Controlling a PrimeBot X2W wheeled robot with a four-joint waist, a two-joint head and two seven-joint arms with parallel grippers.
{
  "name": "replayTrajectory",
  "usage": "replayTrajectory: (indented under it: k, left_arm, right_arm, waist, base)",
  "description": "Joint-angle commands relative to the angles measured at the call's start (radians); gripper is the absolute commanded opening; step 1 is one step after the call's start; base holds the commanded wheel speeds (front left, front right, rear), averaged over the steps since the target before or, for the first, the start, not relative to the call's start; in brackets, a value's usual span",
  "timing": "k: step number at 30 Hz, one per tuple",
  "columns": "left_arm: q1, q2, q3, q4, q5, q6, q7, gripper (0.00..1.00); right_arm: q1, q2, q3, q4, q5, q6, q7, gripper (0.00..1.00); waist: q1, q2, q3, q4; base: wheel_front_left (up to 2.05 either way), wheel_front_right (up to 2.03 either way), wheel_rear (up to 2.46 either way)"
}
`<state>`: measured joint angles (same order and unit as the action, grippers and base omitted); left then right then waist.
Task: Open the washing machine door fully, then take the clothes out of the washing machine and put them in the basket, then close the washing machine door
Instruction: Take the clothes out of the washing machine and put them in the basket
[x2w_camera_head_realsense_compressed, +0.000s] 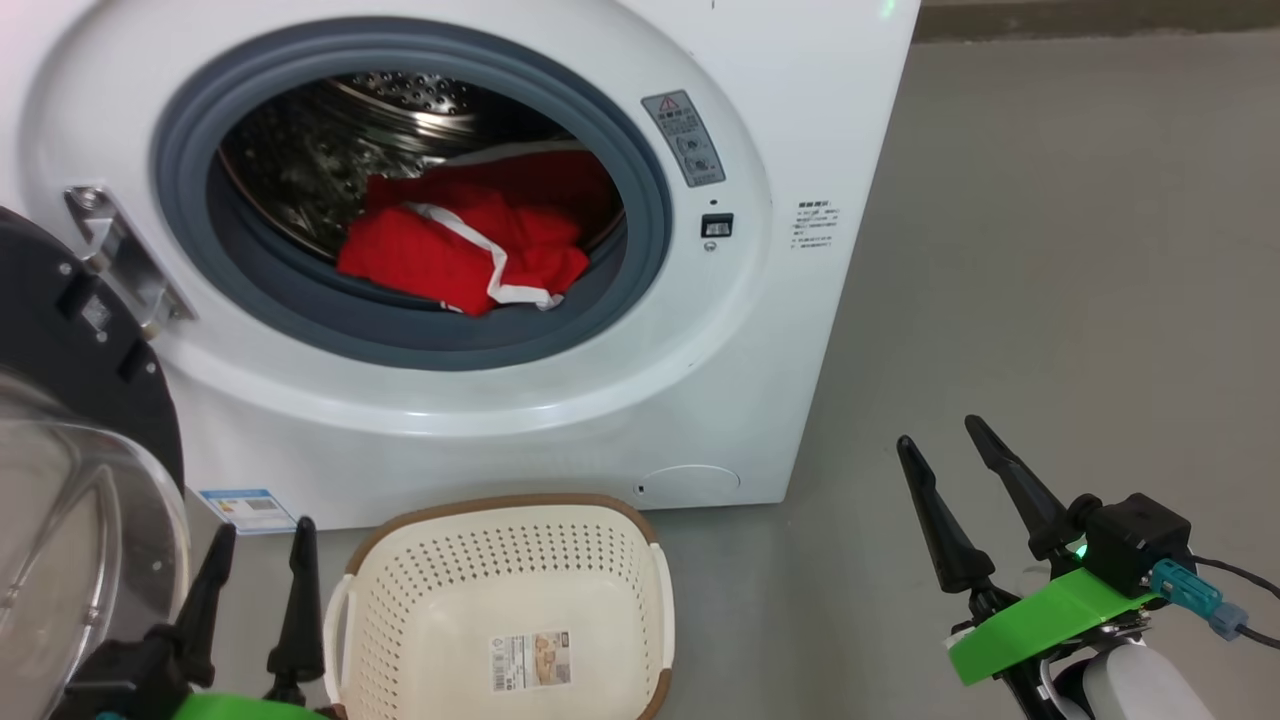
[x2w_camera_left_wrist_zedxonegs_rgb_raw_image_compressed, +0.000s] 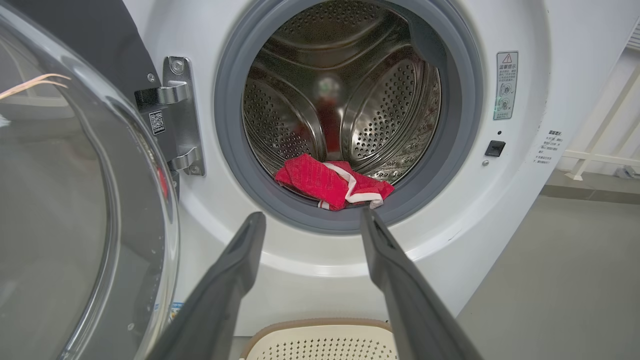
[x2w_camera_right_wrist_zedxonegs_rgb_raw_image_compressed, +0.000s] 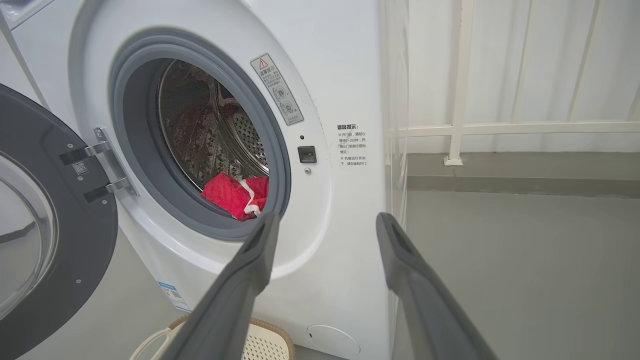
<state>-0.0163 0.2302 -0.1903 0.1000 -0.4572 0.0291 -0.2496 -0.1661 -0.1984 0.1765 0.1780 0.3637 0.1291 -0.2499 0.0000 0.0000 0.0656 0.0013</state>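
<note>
The white washing machine (x2w_camera_head_realsense_compressed: 800, 150) stands ahead with its round black door (x2w_camera_head_realsense_compressed: 90, 400) swung wide to the left on its hinge (x2w_camera_left_wrist_zedxonegs_rgb_raw_image_compressed: 180, 115). Red clothes (x2w_camera_head_realsense_compressed: 470, 245) with white trim lie at the front of the steel drum, against the grey rubber ring (x2w_camera_left_wrist_zedxonegs_rgb_raw_image_compressed: 230, 165); the same clothes (x2w_camera_left_wrist_zedxonegs_rgb_raw_image_compressed: 332, 181) (x2w_camera_right_wrist_zedxonegs_rgb_raw_image_compressed: 235, 195) show in both wrist views. The cream basket (x2w_camera_head_realsense_compressed: 510, 610) sits on the floor before the machine, holding nothing. My left gripper (x2w_camera_head_realsense_compressed: 262, 535) is open beside the basket's left side. My right gripper (x2w_camera_head_realsense_compressed: 940, 432) is open over the floor at the right, holding nothing.
Grey floor (x2w_camera_head_realsense_compressed: 1050, 250) spreads to the right of the machine. A white railing (x2w_camera_right_wrist_zedxonegs_rgb_raw_image_compressed: 500, 127) runs along the wall behind it. The open door's glass bowl (x2w_camera_left_wrist_zedxonegs_rgb_raw_image_compressed: 60, 200) bulges out close to my left arm.
</note>
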Motion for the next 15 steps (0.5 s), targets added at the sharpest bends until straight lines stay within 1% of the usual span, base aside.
replayTrajectory:
  k: [1, 9, 15]
  left_arm:
    - [-0.056, 0.020, 0.037, -0.022, 0.012, -0.007, -0.012, 1.00]
    - [-0.110, 0.033, 0.035, -0.019, 0.015, -0.010, -0.006, 1.00]
    - [-0.190, 0.045, 0.035, -0.011, 0.024, -0.006, 0.004, 1.00]
  right_arm:
    - [-0.031, -0.004, 0.019, -0.027, -0.004, 0.002, -0.012, 1.00]
    - [-0.048, 0.010, 0.014, -0.035, -0.007, 0.002, -0.012, 1.00]
    - [-0.066, 0.020, 0.003, -0.046, -0.016, 0.002, -0.012, 1.00]
  waist:
    - [0.0000, 0.0000, 0.013, -0.009]
    - [0.0000, 0.0000, 0.066, -0.035]
    - [0.0000, 0.0000, 0.118, -0.044]
  base:
    - [0.00, 0.00, 0.00]
    - [0.00, 0.00, 0.00]
    - [0.00, 0.00, 0.00]
